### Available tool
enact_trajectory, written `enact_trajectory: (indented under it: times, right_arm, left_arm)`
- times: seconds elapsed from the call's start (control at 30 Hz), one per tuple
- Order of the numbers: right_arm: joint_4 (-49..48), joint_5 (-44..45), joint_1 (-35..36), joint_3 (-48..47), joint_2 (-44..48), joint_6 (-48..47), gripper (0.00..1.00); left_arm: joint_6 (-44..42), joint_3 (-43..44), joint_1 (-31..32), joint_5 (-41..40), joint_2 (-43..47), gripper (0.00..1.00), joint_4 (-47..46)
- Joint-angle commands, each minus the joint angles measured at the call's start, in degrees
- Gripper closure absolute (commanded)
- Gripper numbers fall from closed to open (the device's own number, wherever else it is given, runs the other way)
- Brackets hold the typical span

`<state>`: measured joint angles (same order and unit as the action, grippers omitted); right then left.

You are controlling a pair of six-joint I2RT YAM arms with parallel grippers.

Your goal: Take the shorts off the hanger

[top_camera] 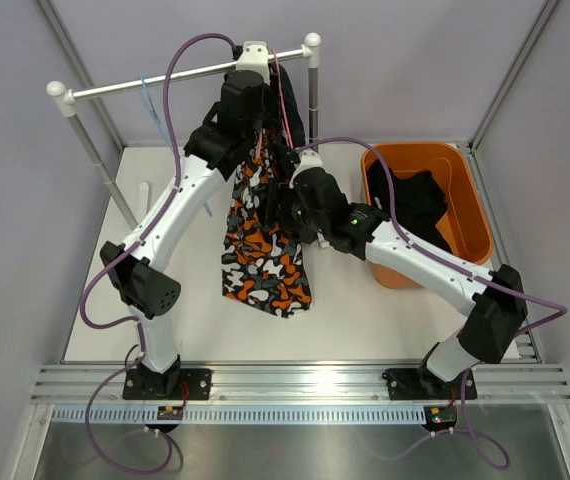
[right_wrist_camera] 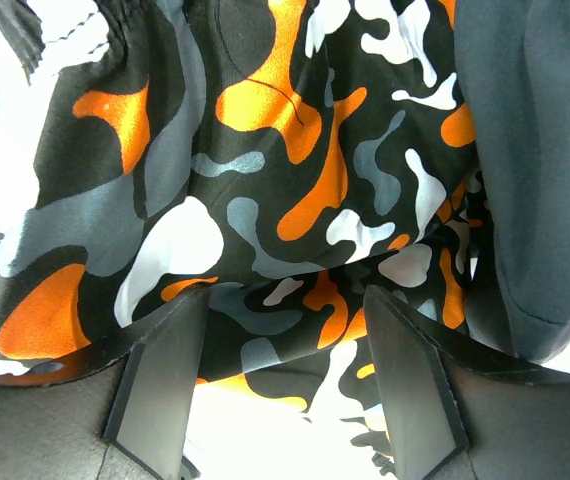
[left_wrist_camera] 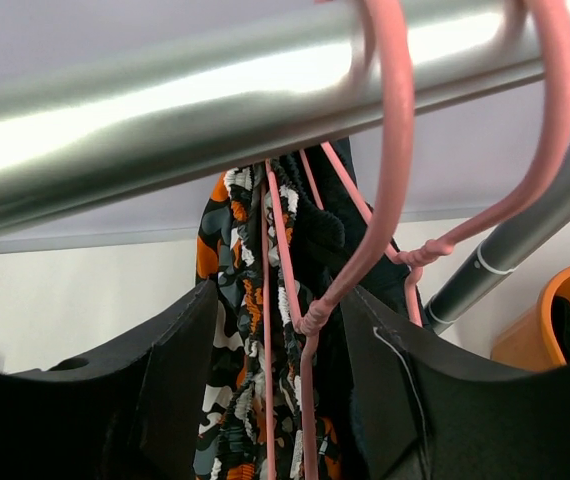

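Note:
The camouflage shorts hang from a pink hanger on the steel rail. A black pair hangs just behind them on a second pink hanger. Another black pair lies in the orange bin. My left gripper is open just below the rail, its jaws either side of the hanger neck and the bunched camouflage waistband. My right gripper is open against the camouflage cloth, with a fold between its fingertips. Black cloth hangs to its right.
The orange bin stands at the right of the table. The rack's posts rise at the back. A blue hanger hook sits on the rail's left part. Grey walls enclose the table.

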<state>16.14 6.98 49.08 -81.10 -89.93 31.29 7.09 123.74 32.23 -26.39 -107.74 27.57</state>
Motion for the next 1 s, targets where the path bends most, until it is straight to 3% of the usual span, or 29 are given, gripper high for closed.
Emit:
enact_trajectory:
  times: [0.0, 0.2, 0.27, 0.37, 0.77, 0.97]
  right_arm:
    - [-1.99, 0.49, 0.75, -2.57, -0.07, -0.35, 0.28]
    - [-1.9, 0.58, 0.75, -2.57, -0.07, -0.44, 0.28]
    - [-1.82, 0.58, 0.76, -2.57, -0.07, -0.44, 0.28]
    - [-1.73, 0.75, 0.75, -2.48, 0.02, -0.44, 0.28]
    - [1.78, 4.43, 0.75, -1.96, 4.58, -1.58, 0.27]
    - [3.98, 6.9, 0.75, -1.34, 10.03, -2.81, 0.23]
  left_arm:
    - [0.11, 2.47, -0.41, -0.33, -0.1, 0.45, -2.26]
    - [-0.15, 2.47, -0.59, 0.29, -0.36, 0.64, -2.7]
    - [-0.41, 2.64, -0.59, 0.73, -0.54, 0.82, -2.61]
    - [-0.76, 3.61, -0.67, 1.34, -0.8, 1.0, -1.56]
    - [-2.44, 5.81, -1.29, 3.01, 7.01, 1.0, 5.55]
    - [-1.91, -2.09, -1.38, 6.35, 14.39, 1.0, 7.41]
